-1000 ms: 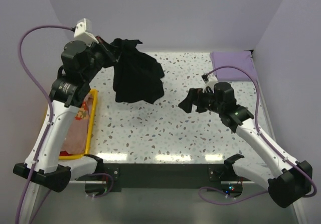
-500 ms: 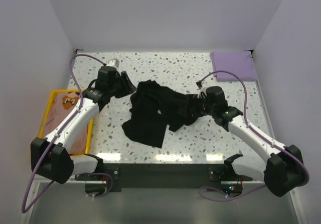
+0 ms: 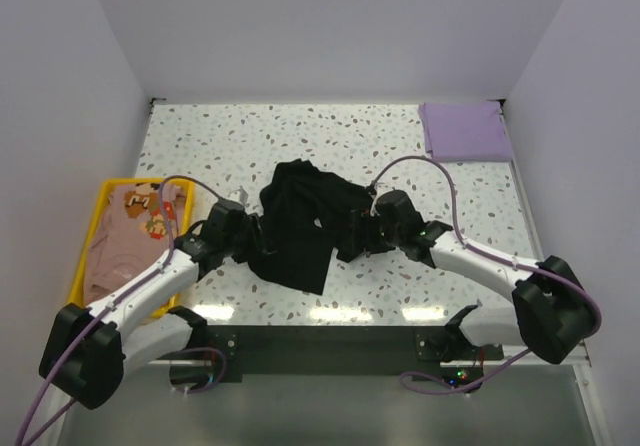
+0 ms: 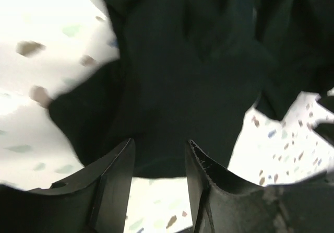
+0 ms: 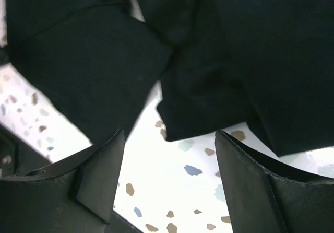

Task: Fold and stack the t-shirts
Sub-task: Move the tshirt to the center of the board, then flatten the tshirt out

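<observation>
The large black t-shirt [image 3: 300, 221] lies crumpled on the middle of the table. My left gripper [image 3: 256, 238] is low at its left edge, jaws open; in the left wrist view the gripper [image 4: 159, 145] has the black cloth [image 4: 182, 71] just reaching between its fingertips. My right gripper [image 3: 360, 232] is low at the shirt's right edge, open wide and empty. In the right wrist view the gripper [image 5: 169, 135] faces the cloth's hem [image 5: 209, 97] just ahead. The lavender t-shirt [image 3: 465, 131] lies folded at the back right. The peach-tan printed t-shirt [image 3: 125, 241] lies in the tray.
The yellow plastic tray [image 3: 100, 192] sits at the table's left edge. Walls close off the back and both sides. Bare speckled tabletop [image 3: 200, 141] shows at the back left and along the near edge.
The left gripper held the black shirt up at the back left; the shirt now lies on the table. Both grippers have come down and toward the near edge, flanking it.
</observation>
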`<state>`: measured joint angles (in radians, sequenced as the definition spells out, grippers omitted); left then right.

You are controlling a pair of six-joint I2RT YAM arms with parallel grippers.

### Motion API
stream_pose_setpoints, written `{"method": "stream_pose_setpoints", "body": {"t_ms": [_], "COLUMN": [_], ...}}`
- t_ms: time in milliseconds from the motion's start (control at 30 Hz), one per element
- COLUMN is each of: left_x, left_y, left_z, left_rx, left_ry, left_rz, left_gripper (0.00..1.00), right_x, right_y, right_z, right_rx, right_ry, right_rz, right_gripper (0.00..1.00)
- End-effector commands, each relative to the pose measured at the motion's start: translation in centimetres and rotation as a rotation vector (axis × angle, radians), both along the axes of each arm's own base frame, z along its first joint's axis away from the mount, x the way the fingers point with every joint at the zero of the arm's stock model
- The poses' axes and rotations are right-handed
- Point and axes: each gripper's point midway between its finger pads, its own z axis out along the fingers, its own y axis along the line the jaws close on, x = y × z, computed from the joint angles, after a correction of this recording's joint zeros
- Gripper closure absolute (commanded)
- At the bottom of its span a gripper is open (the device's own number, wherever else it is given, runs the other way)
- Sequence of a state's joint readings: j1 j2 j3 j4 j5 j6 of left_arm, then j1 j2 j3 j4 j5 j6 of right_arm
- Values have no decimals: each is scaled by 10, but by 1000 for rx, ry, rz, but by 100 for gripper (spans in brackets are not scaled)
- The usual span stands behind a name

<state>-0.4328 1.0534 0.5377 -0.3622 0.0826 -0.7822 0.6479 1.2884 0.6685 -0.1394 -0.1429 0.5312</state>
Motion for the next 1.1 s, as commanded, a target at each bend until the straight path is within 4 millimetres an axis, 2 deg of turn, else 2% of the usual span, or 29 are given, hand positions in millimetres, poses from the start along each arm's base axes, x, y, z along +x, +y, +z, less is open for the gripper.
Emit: {"method": "stream_pose_setpoints", "body": {"t_ms": [0,67,167,233,267,333,367,433,467,600,633,700,733,800,833,900,967,1033,1067], "left_x": [-7,-13,-29,-27,-34,-32,-36,-34,-36,-35,-35,-36,-37,-40,-42,-48,-55,-56,-60], "left_y": [-26,-32,-54,-67,-77,-93,-100,-112,-115,-129,-129,-132,-133,-138,-141,-147,-149,-148,-144], "left_z": [15,12,6,8,2,7,1,4,-4,-5,-10,-14,-19,-23,-29,-34,-44,-55,-60], "left_rx": [-75,-60,-29,-19,5,8,32,47,72,97,109,117,126,130,139,144,172,212,236], "left_ry": [-56,-49,-45,-66,-57,-87,-80,-103,-93,-112,-104,-107,-97,-96,-87,-80,-57,-38,-17], "left_rz": [-34,-51,-146,-175,-229,-271,-315,-343,-369,-411,-415,-429,-435,-458,-471,-500,-519,-520,-519], "left_gripper": [51,48,45,44,44,43,43,40,39,37,36,36,36,36,36,36,37,43,54], "right_x": [8,3,-2,0,-2,1,2,6,6,12,15,15,16,17,20,21,24,23,24], "right_y": [-8,-4,1,3,6,8,9,10,10,9,9,1,0,-15,-17,-31,-35,-41,-43], "right_z": [-11,-18,-25,-26,-29,-29,-30,-36,-42,-47,-45,-45,-38,-32,-19,-10,6,12,16], "right_rx": [-30,-44,-71,-91,-100,-114,-116,-141,-157,-187,-194,-229,-224,-278,-270,-311,-301,-310,-306], "right_ry": [-6,7,11,-8,-3,-14,-11,-8,1,1,-11,-6,-14,-33,-60,-85,-113,-117,-123], "right_rz": [-113,-114,-131,-150,-150,-169,-177,-194,-195,-216,-225,-247,-255,-290,-306,-332,-346,-357,-360], "right_gripper": [28,30,31,32,32,32,32,33,34,49,58,68,78,84,86,87,87,87,87]}}
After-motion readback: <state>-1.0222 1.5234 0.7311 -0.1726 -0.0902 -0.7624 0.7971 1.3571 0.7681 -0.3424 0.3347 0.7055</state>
